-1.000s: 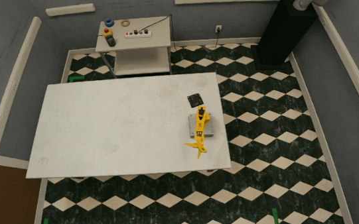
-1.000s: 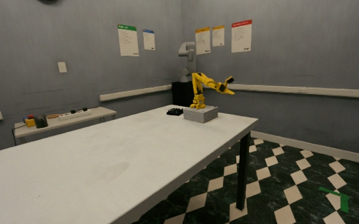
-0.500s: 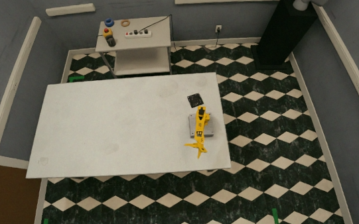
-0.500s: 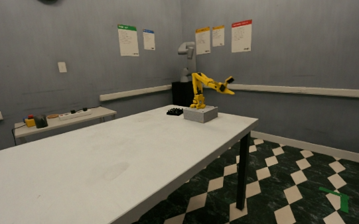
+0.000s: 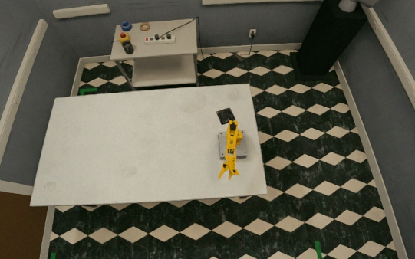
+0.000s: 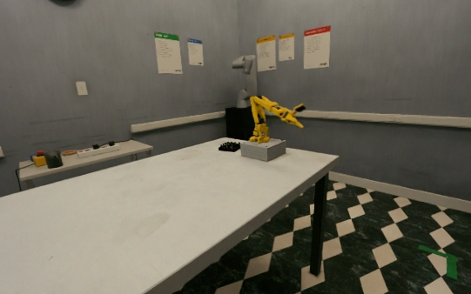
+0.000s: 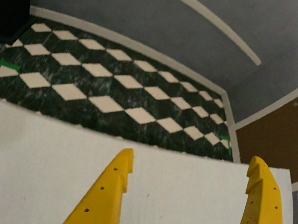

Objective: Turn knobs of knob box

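Observation:
The knob box (image 5: 225, 115) is a small black square box lying on the white table just behind my grey base block (image 5: 232, 145). It also shows in the exterior view (image 6: 229, 146); its knobs are too small to read. My yellow arm reaches away from the box, toward the opposite table edge, with the gripper (image 5: 228, 175) held in the air above the table. In the exterior view the gripper (image 6: 298, 116) points out and slightly down. In the wrist view the two yellow fingers stand partly apart with nothing between them; the knob box is not in that view.
The base block (image 6: 263, 149) sits near the table's right edge. A side table (image 5: 155, 42) with a power strip, an emergency button and tape rolls stands beyond the far edge. A black pedestal (image 5: 324, 36) stands in the room's corner.

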Available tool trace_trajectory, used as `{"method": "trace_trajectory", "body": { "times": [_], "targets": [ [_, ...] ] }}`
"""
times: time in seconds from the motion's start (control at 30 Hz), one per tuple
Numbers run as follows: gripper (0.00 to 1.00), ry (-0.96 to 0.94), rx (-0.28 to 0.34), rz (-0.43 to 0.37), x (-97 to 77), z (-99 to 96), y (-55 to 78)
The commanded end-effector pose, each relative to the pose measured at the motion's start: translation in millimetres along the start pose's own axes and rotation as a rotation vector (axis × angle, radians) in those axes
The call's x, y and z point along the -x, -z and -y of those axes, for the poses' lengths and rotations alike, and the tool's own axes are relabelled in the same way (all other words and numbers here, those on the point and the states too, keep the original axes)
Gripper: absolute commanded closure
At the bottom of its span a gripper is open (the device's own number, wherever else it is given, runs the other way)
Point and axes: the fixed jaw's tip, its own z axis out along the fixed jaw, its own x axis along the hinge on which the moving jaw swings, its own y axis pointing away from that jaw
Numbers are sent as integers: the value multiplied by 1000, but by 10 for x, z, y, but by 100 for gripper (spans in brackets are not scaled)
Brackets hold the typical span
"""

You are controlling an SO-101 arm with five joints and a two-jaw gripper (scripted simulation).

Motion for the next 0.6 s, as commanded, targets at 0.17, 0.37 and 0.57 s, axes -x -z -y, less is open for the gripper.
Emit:
{"method": "trace_trajectory", "body": {
  "times": [0.17, 0.37, 0.57],
  "targets": [
    [60, -1, 148, -254, -438, -255, 352],
    [60, -1, 255, -439, -763, -442, 648],
    [60, -1, 310, -535, -927, -537, 817]
  ]
}}
